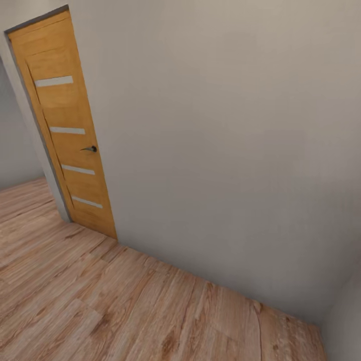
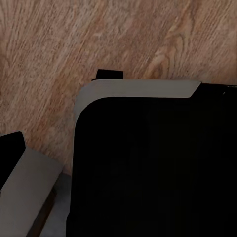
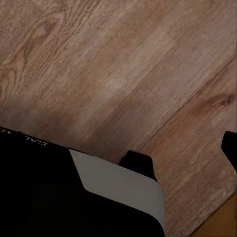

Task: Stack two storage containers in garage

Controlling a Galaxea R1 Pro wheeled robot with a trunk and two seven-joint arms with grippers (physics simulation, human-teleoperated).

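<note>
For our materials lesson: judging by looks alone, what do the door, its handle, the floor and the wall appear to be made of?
Door: looks like honey-coloured wood or veneer, smooth, with faint grain and four pale, possibly frosted-glass strips.
Handle: dark lever, probably metal.
Floor: light wood planks, matte, with visible grain, knots and seams.
Wall: plain off-white, seemingly painted plaster, with no texture visible.

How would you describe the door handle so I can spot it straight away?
Start at the plain grey-white wall over the wood-plank floor. At its left end stands an orange-brown wooden door with four pale horizontal strips. The small dark lever handle sits at its right edge, between the second and third strips.
</note>
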